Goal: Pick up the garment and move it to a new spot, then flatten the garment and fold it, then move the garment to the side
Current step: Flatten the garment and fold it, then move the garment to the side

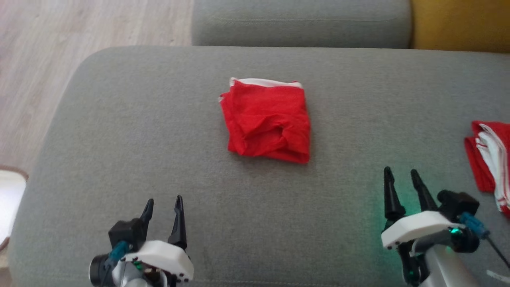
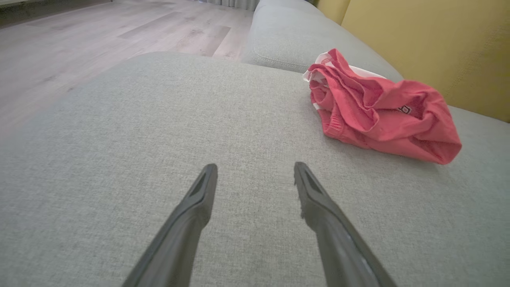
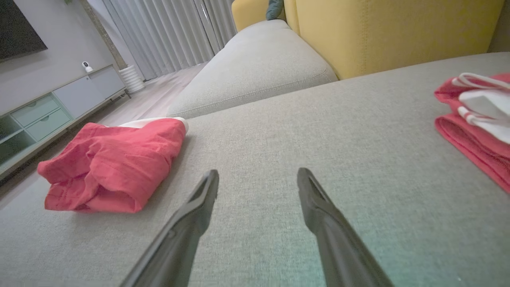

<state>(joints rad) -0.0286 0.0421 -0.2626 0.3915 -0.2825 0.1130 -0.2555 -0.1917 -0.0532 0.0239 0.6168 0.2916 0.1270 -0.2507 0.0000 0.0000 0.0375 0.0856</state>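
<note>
A red garment (image 1: 267,119) with a white edge lies folded into a rough square in the middle of the grey sofa cushion (image 1: 139,139). In the left wrist view the garment (image 2: 378,109) sits ahead to the right; in the right wrist view the garment (image 3: 111,163) sits ahead to the left. My left gripper (image 1: 164,206) rests at the lower left, open and empty, well short of the garment. My right gripper (image 1: 402,174) rests at the lower right, open and empty too. Its fingers (image 3: 199,199) hover just above the cushion.
A second folded red and white pile (image 1: 492,159) lies at the cushion's right edge, close to my right gripper. Another grey cushion (image 1: 299,22) and a yellow backrest (image 1: 462,24) stand beyond. Wooden floor (image 1: 40,59) lies to the left.
</note>
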